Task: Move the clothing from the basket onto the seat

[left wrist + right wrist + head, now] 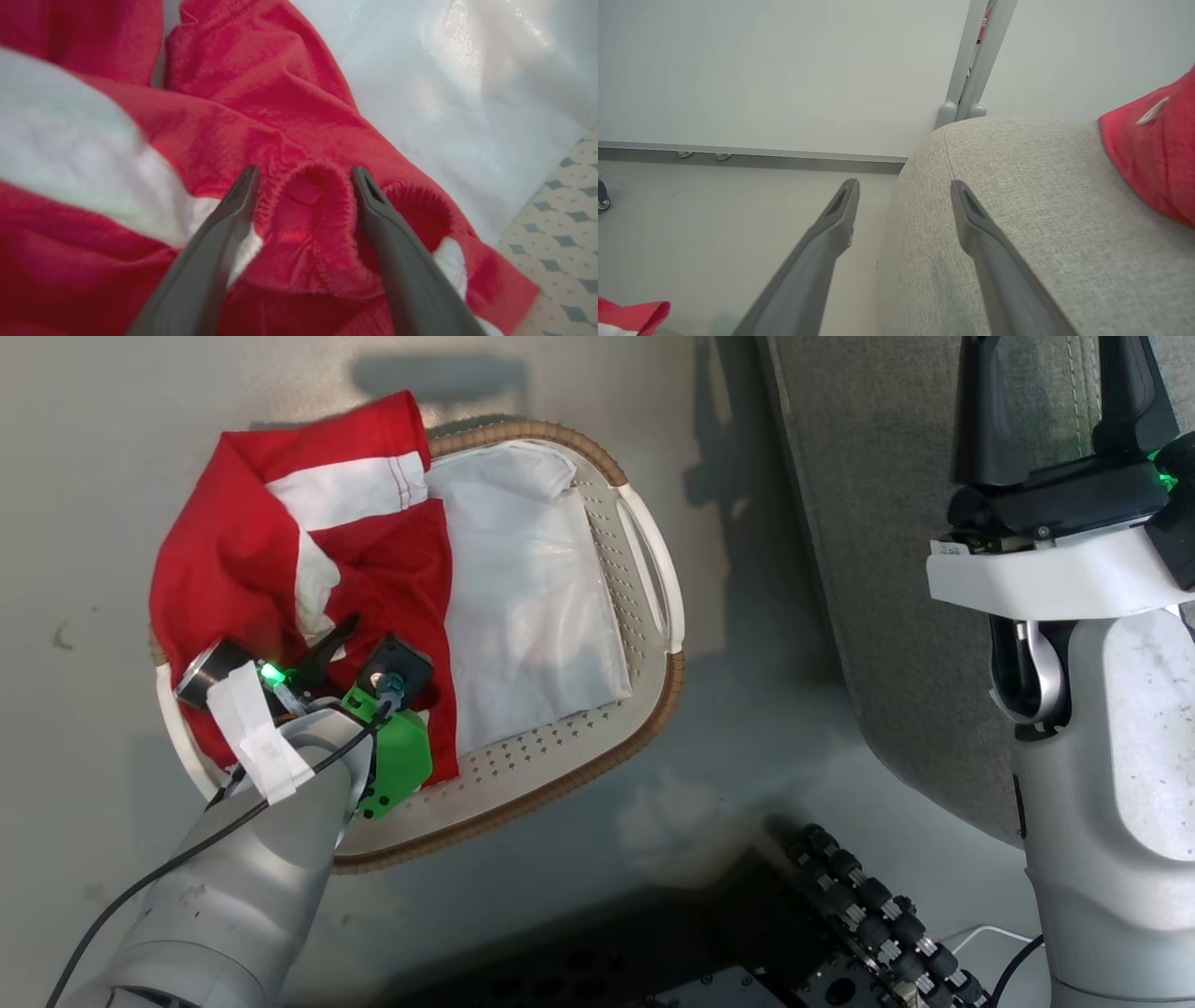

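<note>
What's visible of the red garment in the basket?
The red garment is soft, knit-looking cloth with white panels and stitched seams, crumpled in the left half of the basket and spilling over its far and left rim. Its edge overlaps the white liner sheet. A gathered, elasticated fold stands between the fingers of the open left gripper, which straddle it unclosed.

The light is bright and soft, the basket (560, 747) throws a faint shadow, and the near clothing (261, 93) looks blurry.
</note>
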